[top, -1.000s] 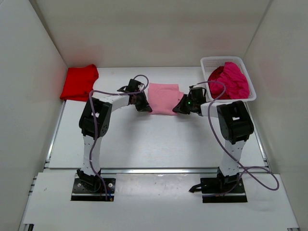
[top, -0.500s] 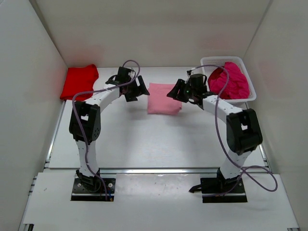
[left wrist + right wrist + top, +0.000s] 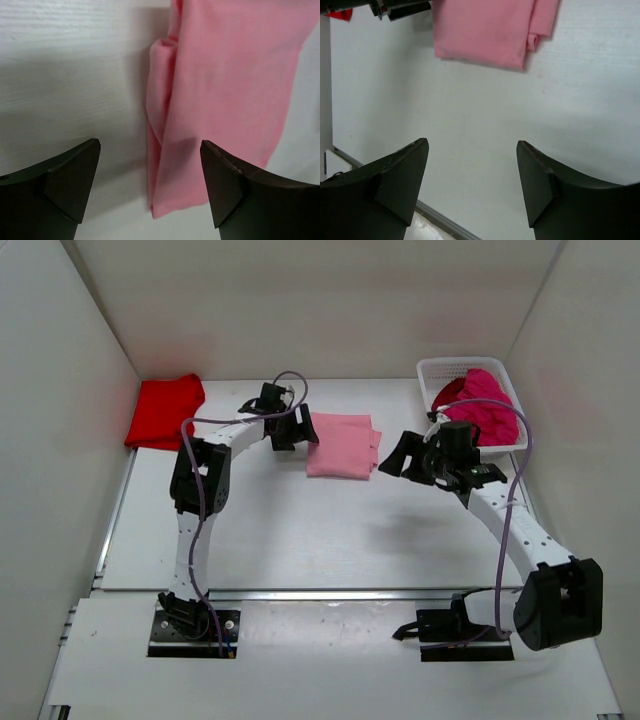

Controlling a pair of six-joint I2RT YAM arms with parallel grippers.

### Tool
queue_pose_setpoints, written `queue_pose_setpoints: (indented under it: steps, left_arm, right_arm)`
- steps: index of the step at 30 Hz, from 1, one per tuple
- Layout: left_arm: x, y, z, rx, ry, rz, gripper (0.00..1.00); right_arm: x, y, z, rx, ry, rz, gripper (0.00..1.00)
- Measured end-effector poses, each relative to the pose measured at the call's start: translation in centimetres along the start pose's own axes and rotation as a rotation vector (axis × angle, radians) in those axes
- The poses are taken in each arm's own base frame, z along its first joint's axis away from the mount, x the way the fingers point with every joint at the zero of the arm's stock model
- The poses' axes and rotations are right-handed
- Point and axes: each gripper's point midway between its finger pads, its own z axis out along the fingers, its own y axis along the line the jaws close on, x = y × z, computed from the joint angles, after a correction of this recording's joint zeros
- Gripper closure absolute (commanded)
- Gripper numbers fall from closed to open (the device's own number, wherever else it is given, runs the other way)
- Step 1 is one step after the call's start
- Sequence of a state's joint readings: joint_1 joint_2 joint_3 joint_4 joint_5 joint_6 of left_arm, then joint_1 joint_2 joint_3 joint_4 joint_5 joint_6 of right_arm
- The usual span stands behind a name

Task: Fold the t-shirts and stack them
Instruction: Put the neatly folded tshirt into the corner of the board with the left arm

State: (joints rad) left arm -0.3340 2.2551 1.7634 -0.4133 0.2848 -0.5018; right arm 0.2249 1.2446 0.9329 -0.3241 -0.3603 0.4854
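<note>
The pink tee (image 3: 340, 445) is lying folded into a rough rectangle on the worktop (image 3: 320, 530), towards the back and about midway across. A loose layer is sticking out along its right edge.

The left claw (image 3: 296, 429) is hanging just at the pink tee's left edge with its fingers spread wide. In the left wrist view the claw (image 3: 150, 175) is gripping nothing. The tee (image 3: 225, 90) is showing a bunched fold along the edge that lies between the two fingers. Whether the fingers are touching the cloth cannot be told.

The right claw (image 3: 402, 454) is hovering to the right of the pink tee, slightly nearer the arm bases and apart from it. It is also spread and holding nothing. In its wrist view the claw (image 3: 472, 170) is looking down on bare worktop, with the tee (image 3: 482, 30) lying beyond its fingertips.

The red tee (image 3: 163, 410) is lying well to the left of the pink tee, against the side wall. The magenta tees (image 3: 483, 405) are sitting heaped in the basket (image 3: 440, 365), well to its right.
</note>
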Motion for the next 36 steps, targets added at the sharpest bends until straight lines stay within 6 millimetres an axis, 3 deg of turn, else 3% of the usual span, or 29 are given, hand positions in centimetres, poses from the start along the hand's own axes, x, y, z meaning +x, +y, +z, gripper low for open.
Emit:
queue_pose_setpoints:
  steps: [2,4,12,16,20,22,24,27,30,33,36]
  left_arm:
    - [0.9,-0.1,1.2,0.015,0.023,-0.003,0.1]
    - [0.5,-0.7,1.3,0.031,0.008,-0.006,0.11]
    - [0.6,-3.0,3.4,0.131,-0.012,-0.035,0.24]
    - [1.8,-4.3,4.4,0.191,-0.019,-0.063,0.52]
    - [2.6,-4.6,4.9,0.255,-0.025,-0.141,0.69]
    - [2.5,-4.7,5.1,0.276,-0.028,-0.177,0.83]
    - [1.9,-4.7,5.4,0.291,-0.031,-0.212,0.88]
    - [-0.7,-5.1,5.4,0.312,-0.06,-0.23,0.96]
    - [-5.7,-5.7,3.8,0.331,-0.12,-0.23,0.95]
    - [-12.7,-6.1,-0.2,0.368,-0.243,-0.213,1.0]
    - [-19.7,-4.6,-5.7,0.391,-0.392,-0.2,1.0]
  right_arm:
    - [1.1,-0.4,-0.6,0.011,0.023,0.014,0.31]
    - [1.5,-0.6,-1.2,0.016,0.034,0.022,0.32]
    - [0.8,-0.3,-3.9,0.013,-0.017,0.02,0.32]
    - [0.9,-0.4,-4.4,0.019,-0.019,0.019,0.31]
    - [1.3,-0.7,-4.5,0.028,-0.002,0.031,0.31]
    - [1.4,-0.9,-4.6,0.031,0.004,0.036,0.31]
    - [1.5,-1.1,-4.7,0.039,0.007,0.04,0.31]
    - [1.8,-1.3,-5.0,0.049,0.017,0.045,0.31]
    - [1.9,-1.5,-5.3,0.054,0.019,0.049,0.31]
    - [1.7,-1.4,-5.5,0.05,0.012,0.051,0.31]
    - [1.8,-1.4,-5.5,0.05,0.017,0.053,0.31]
